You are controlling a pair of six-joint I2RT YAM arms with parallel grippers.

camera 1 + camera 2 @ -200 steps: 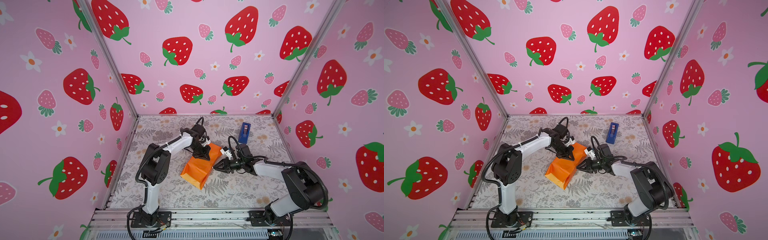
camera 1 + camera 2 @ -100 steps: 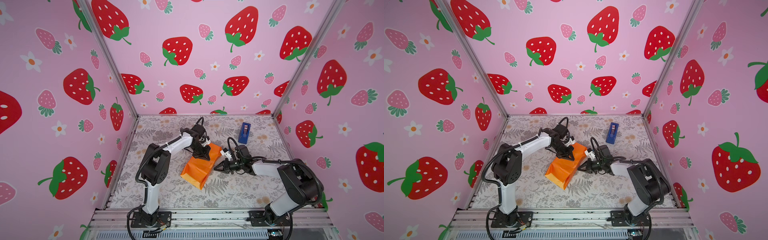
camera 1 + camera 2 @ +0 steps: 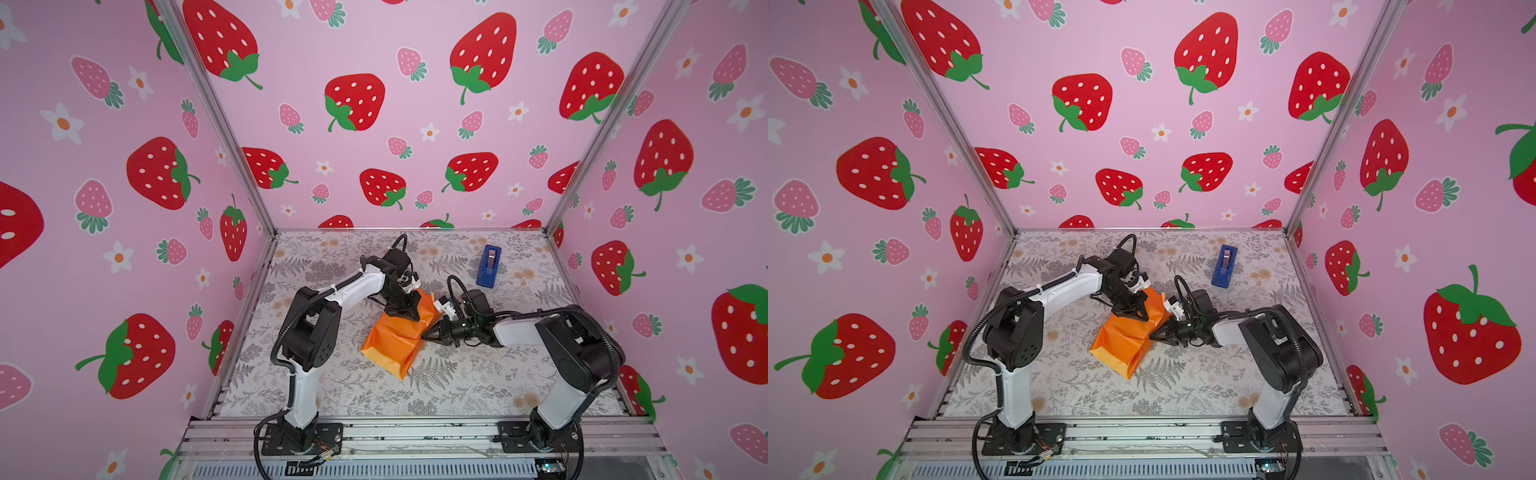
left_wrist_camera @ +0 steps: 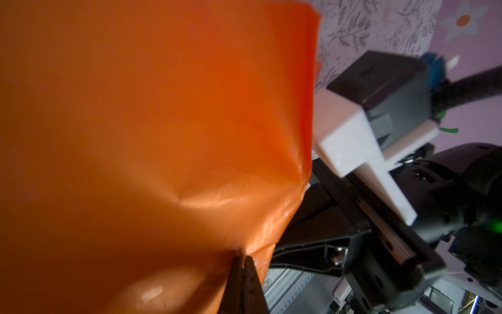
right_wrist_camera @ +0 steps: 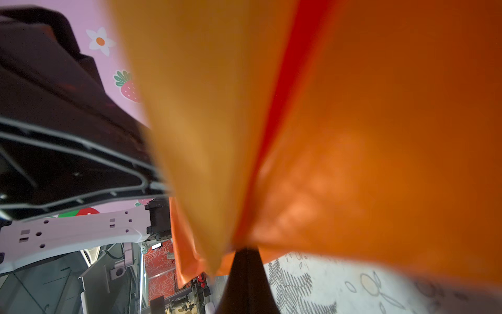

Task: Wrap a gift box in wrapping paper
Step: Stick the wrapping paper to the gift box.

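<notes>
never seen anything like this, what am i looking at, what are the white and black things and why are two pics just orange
Those are two robot arms bolted to the front edge of a table inside a booth with strawberry walls. The two wide pictures come from a camera pair high up, looking down on the whole scene. The two mostly orange pictures come from small cameras on each arm's wrist, very close to what is gripped. On the table lies a folded bundle of orange wrapping paper, and a blue tape dispenser stands further back. The left pincer is shut on the paper, and so is the right pincer. No gift box shows; it may be inside the paper.
</notes>
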